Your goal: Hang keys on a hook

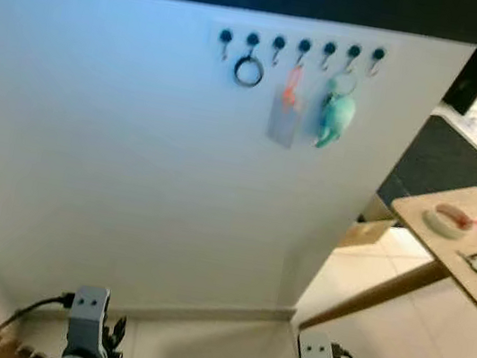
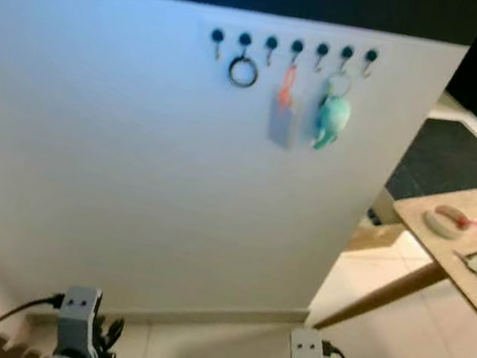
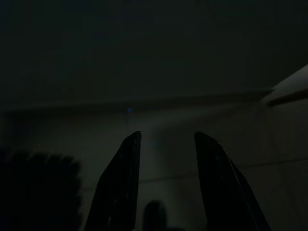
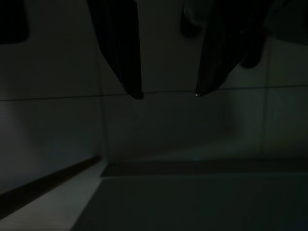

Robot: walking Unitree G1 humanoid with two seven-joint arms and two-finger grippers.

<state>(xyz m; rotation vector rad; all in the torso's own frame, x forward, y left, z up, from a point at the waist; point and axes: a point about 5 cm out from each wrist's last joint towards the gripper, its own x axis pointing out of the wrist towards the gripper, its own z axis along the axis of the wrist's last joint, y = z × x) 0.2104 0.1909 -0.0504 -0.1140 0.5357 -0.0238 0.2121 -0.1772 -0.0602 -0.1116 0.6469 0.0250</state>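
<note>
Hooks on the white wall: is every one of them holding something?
No. Only three hooks carry items: a black ring, a tag and a teal toy; the others hang bare.

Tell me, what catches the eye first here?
A row of small dark hooks high on the white wall stands out, with a black ring, a pale tag on an orange strap and a teal plush charm hanging from them. A light wooden table juts in at the right.

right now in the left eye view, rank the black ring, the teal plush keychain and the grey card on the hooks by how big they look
1. grey card
2. teal plush keychain, nearly alike
3. black ring
</note>
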